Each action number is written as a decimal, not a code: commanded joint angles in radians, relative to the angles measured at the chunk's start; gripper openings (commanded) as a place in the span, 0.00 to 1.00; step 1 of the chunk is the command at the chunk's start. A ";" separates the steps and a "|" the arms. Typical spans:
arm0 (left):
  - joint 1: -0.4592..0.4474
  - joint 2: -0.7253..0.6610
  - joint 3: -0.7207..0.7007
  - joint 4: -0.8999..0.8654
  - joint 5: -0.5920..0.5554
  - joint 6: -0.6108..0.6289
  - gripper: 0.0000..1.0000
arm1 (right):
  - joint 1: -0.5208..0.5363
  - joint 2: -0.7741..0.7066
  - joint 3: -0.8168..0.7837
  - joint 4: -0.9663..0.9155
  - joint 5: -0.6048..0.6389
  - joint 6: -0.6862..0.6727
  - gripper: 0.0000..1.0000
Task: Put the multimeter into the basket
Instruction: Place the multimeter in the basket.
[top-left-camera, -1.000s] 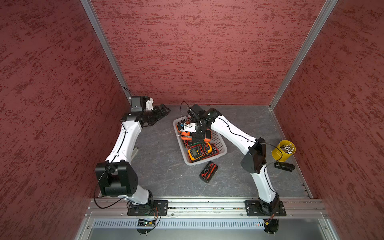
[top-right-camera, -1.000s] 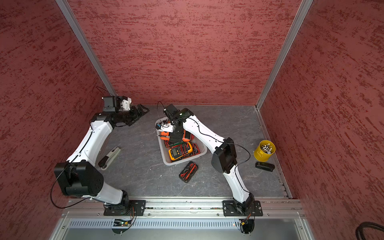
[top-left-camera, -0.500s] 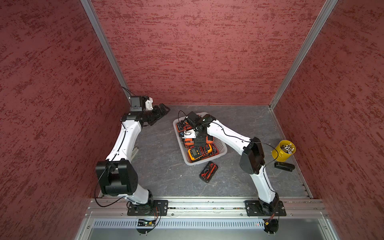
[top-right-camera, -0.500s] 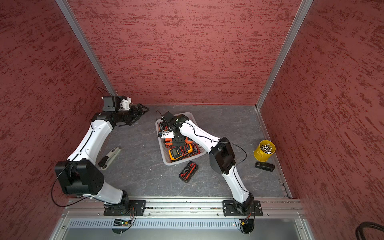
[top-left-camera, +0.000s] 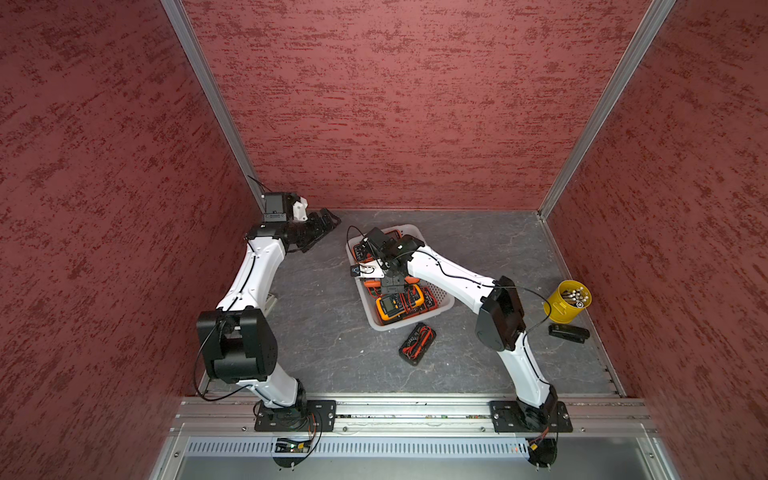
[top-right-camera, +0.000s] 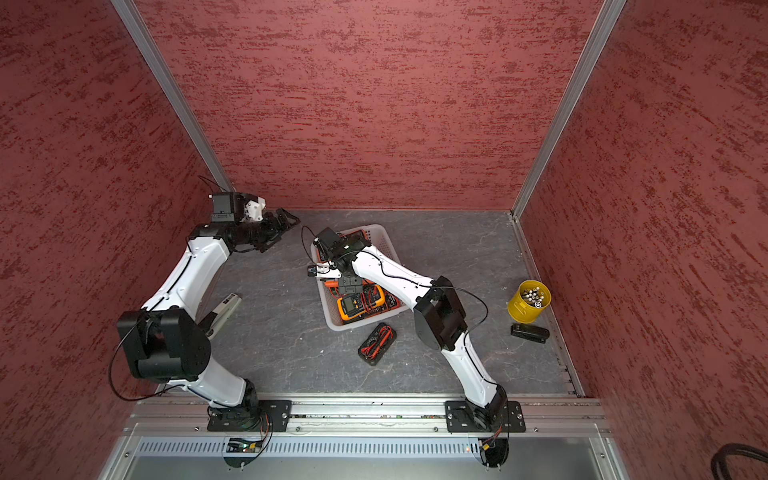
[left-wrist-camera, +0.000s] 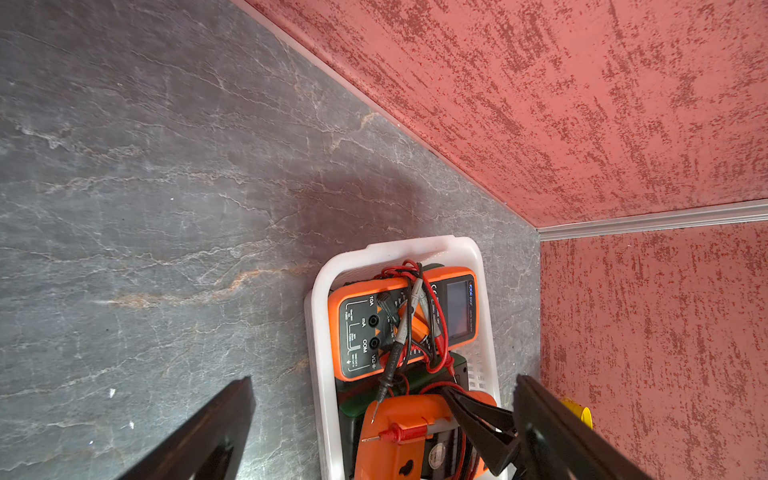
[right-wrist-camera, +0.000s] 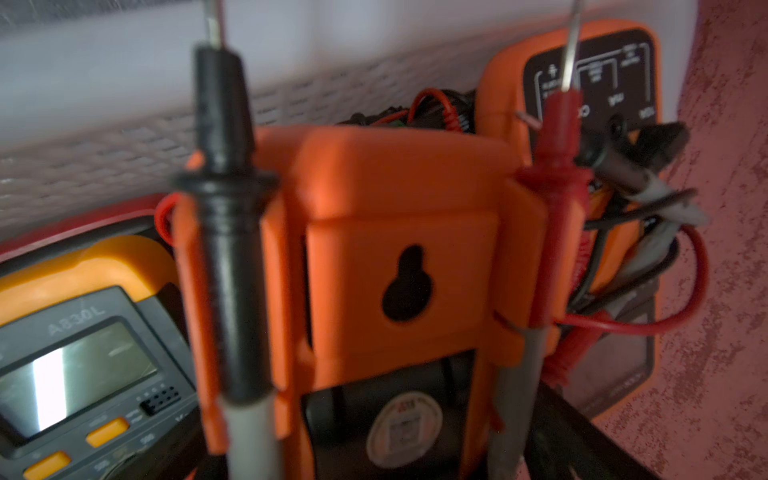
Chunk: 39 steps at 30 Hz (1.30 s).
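The white basket (top-left-camera: 420, 231) (top-right-camera: 376, 228) (left-wrist-camera: 415, 245) stands mid-table with several meters in it. My right gripper (top-left-camera: 392, 284) (top-right-camera: 351, 284) (right-wrist-camera: 395, 415) is down inside it, open. An orange multimeter (right-wrist-camera: 399, 208) (left-wrist-camera: 399, 419) lies face down between its fingers (right-wrist-camera: 590, 440), with probes clipped to its back. From above the gripper hides most of that meter. A black multimeter (top-left-camera: 417, 344) (top-right-camera: 377, 344) with red leads lies on the table just in front of the basket. My left gripper (top-left-camera: 328, 218) (top-right-camera: 289, 218) (left-wrist-camera: 384, 377) hangs open and empty at the back left.
A yellow-cased meter (top-left-camera: 395, 306) (right-wrist-camera: 83, 353) fills the basket's near end, another orange one (left-wrist-camera: 399, 324) its far end. At the right wall are a yellow cup (top-left-camera: 567, 305) (top-right-camera: 530, 301) and a black flat item (top-left-camera: 568, 332). A grey tool (top-right-camera: 222, 309) lies by the left arm.
My right gripper has come down into the basket with the orange multimeter, moving toward the front, and its jaws have widened. The left arm has moved only slightly.
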 joint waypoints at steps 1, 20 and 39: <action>0.008 0.001 0.023 0.027 0.017 -0.009 1.00 | 0.001 -0.066 0.004 0.034 0.031 0.003 0.99; 0.034 -0.020 0.007 0.049 0.042 -0.026 1.00 | -0.108 -0.143 -0.093 -0.038 0.046 0.168 0.99; 0.029 -0.093 -0.061 -0.028 -0.017 0.062 1.00 | 0.001 -0.367 -0.212 -0.054 0.057 0.820 0.99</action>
